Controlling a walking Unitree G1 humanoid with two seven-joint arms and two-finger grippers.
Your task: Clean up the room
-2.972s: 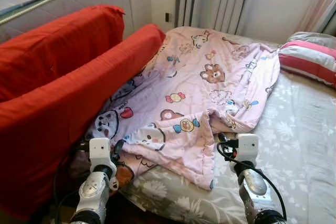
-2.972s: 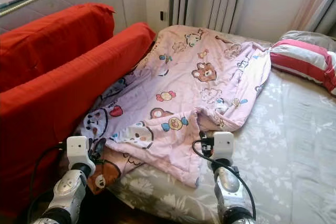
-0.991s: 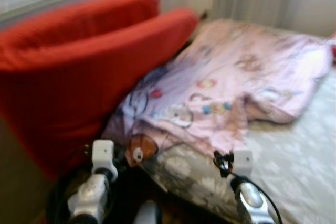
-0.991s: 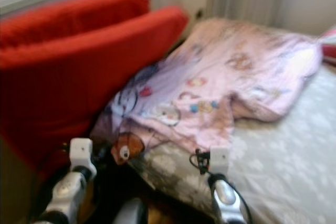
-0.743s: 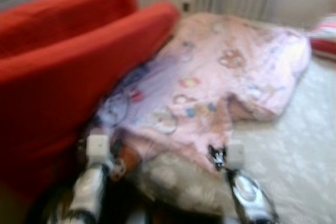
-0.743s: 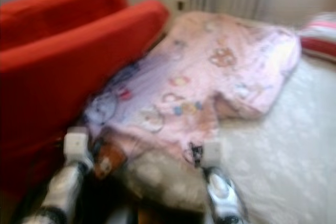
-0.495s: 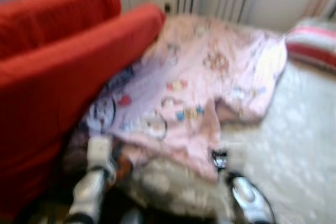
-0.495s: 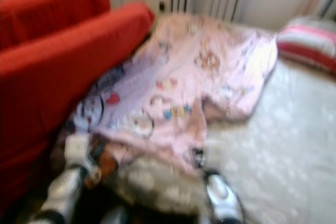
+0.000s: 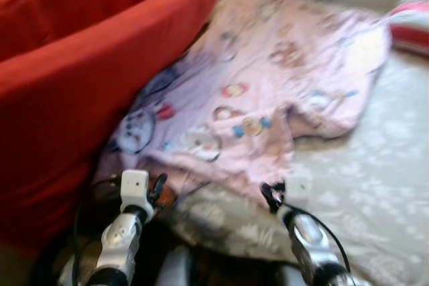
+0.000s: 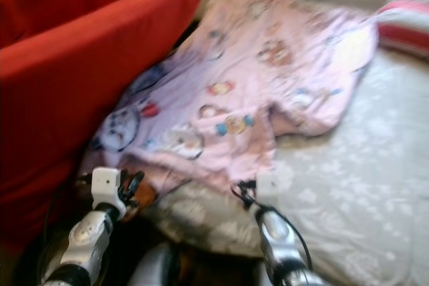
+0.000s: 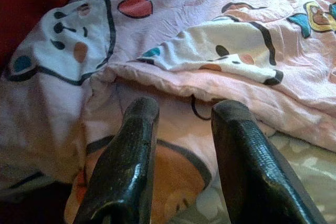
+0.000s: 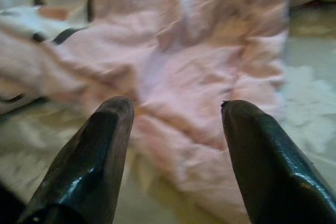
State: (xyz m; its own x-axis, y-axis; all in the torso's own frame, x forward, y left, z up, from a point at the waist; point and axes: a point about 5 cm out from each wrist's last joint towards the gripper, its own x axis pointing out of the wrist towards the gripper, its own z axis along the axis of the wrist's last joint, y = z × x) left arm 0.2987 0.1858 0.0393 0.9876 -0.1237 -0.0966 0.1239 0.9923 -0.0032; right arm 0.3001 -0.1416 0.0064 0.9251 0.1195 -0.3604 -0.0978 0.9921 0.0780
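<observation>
A pink cartoon-print blanket (image 9: 268,78) lies crumpled over the bed, its near edge hanging at the bed's corner. My left gripper (image 9: 157,189) is low at that corner. In the left wrist view the left gripper (image 11: 185,109) is open, with the blanket's folded hem (image 11: 220,85) just beyond its fingertips. My right gripper (image 9: 271,195) sits at the blanket's near flap. In the right wrist view the right gripper (image 12: 176,106) is wide open, with pink cloth (image 12: 189,77) ahead of it and nothing between the fingers.
Two big red cushions (image 9: 74,92) lean along the left, pressing on the blanket's side. The grey floral bed sheet (image 9: 375,185) is bare on the right. A red-striped pillow (image 9: 410,21) lies at the far right. Dark floor (image 9: 167,262) shows below the bed corner.
The camera has swung and tipped down, so the whole scene shifted and stays blurred. Both arms have come down near the blanket's near edge.
</observation>
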